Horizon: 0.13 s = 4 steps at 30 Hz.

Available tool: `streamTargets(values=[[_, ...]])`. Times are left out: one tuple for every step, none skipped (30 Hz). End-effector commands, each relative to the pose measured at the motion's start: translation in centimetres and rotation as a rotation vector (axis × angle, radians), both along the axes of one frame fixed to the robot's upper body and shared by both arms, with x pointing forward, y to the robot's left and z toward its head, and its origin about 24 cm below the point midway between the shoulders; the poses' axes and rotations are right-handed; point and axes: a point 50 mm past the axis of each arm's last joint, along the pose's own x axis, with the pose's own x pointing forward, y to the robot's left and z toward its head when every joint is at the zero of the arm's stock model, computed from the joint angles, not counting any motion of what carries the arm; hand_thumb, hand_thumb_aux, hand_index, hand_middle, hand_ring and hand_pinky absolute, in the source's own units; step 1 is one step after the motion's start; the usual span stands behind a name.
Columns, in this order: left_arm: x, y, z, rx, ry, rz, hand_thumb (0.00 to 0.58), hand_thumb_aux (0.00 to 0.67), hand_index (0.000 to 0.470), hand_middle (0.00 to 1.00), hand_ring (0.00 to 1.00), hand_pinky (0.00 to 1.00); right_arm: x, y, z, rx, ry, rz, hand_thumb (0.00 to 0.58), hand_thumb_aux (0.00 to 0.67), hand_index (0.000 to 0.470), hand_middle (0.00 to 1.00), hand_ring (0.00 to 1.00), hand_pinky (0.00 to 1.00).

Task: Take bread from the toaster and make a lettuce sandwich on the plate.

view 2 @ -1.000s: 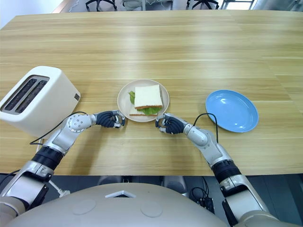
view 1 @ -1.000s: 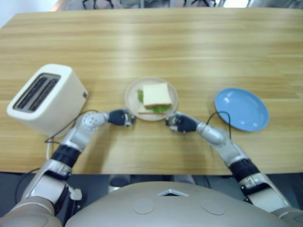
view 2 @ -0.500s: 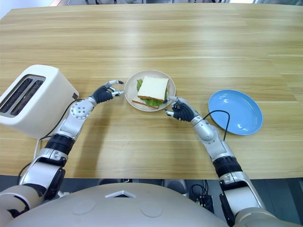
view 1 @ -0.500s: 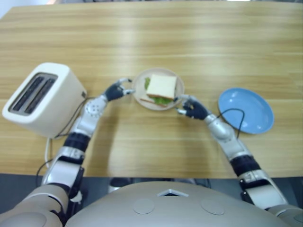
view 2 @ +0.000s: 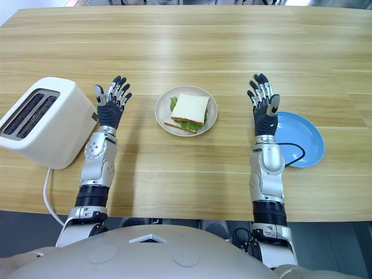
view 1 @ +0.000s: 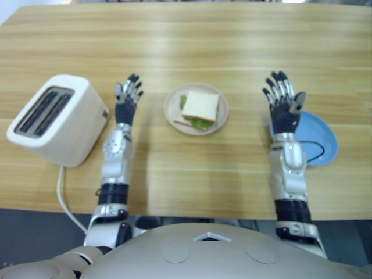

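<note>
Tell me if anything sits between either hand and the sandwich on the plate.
Nothing visible does. The left hand and right hand are open on either side of the sandwich on its plate, with only bare table between. The toaster and blue plate lie outside those paths.

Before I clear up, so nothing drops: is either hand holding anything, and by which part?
Nothing: left hand and right hand are both open and empty.

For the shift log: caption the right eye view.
Left hand and right hand open, flanking the lettuce sandwich on its plate; toaster left, blue plate right.
</note>
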Motion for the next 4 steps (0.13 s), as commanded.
streamTargets(values=[[0.09,-0.45,-0.97,0.006,0.020,0.008,0.000,0.000,0.000,0.00,0.00,0.00,-0.15,-0.07,-1.43,0.076,0.061,0.001,0.000,0.000,0.000,0.00,0.00,0.00],[0.11,-0.55,-1.11,0.005,0.021,0.007,0.000,0.000,0.000,0.00,0.00,0.00,-0.24,0.01,-1.72,0.048,0.073,-0.002,0.000,0.000,0.000,0.00,0.00,0.00],[0.12,-0.57,-1.22,0.004,0.021,0.007,0.000,0.000,0.000,0.00,0.00,0.00,-0.26,0.13,-1.95,0.028,0.082,0.004,0.000,0.000,0.000,0.00,0.00,0.00],[0.12,-0.58,-1.28,0.002,0.019,0.008,0.000,0.000,0.000,0.00,0.00,0.00,-0.28,0.19,-2.10,0.018,0.088,0.007,0.000,0.000,0.000,0.00,0.00,0.00]])
